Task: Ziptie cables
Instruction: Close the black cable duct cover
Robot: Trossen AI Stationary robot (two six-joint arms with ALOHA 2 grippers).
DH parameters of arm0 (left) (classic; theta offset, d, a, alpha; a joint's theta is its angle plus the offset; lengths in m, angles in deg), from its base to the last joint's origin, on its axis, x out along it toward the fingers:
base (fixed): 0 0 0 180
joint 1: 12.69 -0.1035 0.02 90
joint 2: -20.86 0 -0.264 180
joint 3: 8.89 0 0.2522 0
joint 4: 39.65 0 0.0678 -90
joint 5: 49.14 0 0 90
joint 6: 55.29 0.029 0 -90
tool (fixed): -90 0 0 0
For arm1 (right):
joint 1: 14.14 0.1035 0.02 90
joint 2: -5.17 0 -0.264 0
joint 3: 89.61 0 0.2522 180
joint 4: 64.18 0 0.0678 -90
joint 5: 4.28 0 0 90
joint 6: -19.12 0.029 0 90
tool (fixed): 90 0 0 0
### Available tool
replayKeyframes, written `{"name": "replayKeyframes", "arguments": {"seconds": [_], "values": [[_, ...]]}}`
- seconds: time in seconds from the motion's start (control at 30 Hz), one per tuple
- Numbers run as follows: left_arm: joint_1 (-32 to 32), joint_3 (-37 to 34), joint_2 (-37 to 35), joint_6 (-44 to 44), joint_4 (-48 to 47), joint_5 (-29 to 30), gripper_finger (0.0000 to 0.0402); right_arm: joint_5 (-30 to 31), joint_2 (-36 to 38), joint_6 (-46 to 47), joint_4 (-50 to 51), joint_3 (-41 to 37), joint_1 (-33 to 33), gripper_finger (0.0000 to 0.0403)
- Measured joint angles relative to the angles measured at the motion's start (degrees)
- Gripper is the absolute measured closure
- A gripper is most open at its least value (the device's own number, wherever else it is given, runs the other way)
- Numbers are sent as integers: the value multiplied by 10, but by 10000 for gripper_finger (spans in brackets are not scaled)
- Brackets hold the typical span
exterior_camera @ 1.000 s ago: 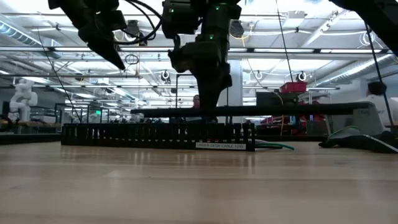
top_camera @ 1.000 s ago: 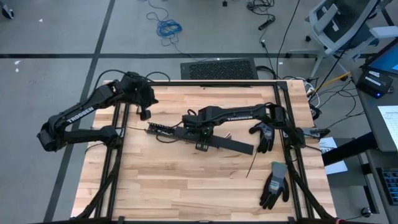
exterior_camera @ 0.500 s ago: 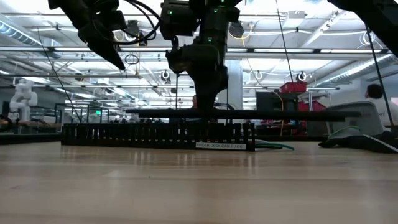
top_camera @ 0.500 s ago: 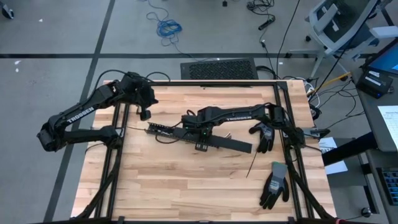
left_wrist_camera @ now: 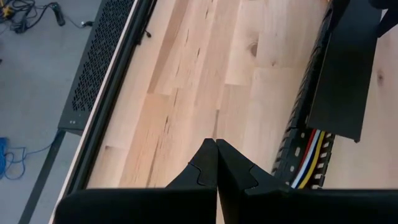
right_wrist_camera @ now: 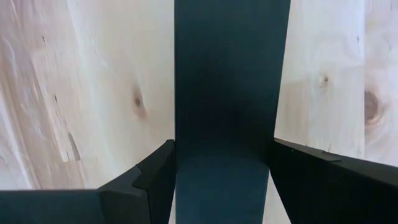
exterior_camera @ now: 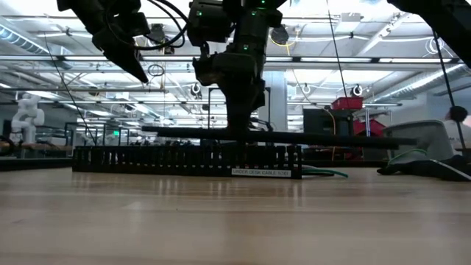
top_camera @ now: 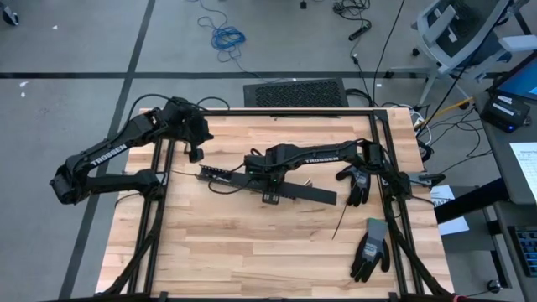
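The cables [left_wrist_camera: 311, 158], yellow, red, white and blue wires, lie inside a black slotted duct [top_camera: 220, 174] on the wooden table; in the low view the duct [exterior_camera: 184, 160] stands on the tabletop. My right gripper [top_camera: 270, 190] is over the table's middle, shut on a long flat black cover strip [top_camera: 306, 195], which hangs just above the duct [exterior_camera: 324, 137]. My left gripper [top_camera: 195, 153] hovers shut near the table's far left corner, holding nothing [left_wrist_camera: 216, 146]. My right gripper pinches the cover strip's two long edges [right_wrist_camera: 180, 155] between its two fingers [right_wrist_camera: 155, 171], which lie across the strip's width. It comes from above, pointing down, about a third of the way along from the strip's left end. The strip is lifted clear, nearly level, just above the duct.
Two dark work gloves lie at the right: one [top_camera: 357, 183] by the right frame rail, one [top_camera: 369, 247] nearer the front. A thin black zip tie [top_camera: 342, 222] lies between them. The near half of the table is bare wood [top_camera: 235, 252] but for the glove at its right.
My right gripper has rolled a little at the wrist while staying over the duct. The cover strip has swung with it: its right end has drawn in toward the gripper and dipped slightly. The left arm has kept still.
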Motion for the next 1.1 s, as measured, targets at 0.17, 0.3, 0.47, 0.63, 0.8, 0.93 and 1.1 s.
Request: {"name": "replayKeyframes", "arguments": {"seconds": [0.17,0.3,0.47,0.63,0.8,0.93,1.1], "values": [[0,0,0,0,0,0,402,3,0,0,-7,0,-2,206],[0,0,0,0,0,0,402,0,0,-5,-6,0,-4,206],[0,0,0,0,0,0,402,-4,-13,-8,1,0,-5,206],[0,0,0,0,0,0,402,-6,-28,-9,7,2,-5,206],[0,0,0,0,0,1,402,-7,-28,-6,7,2,-5,206],[0,0,0,0,0,1,402,-20,-25,-3,9,4,-8,206],[0,0,0,0,6,1,402,-20,-25,-3,23,36,-10,206]]}}
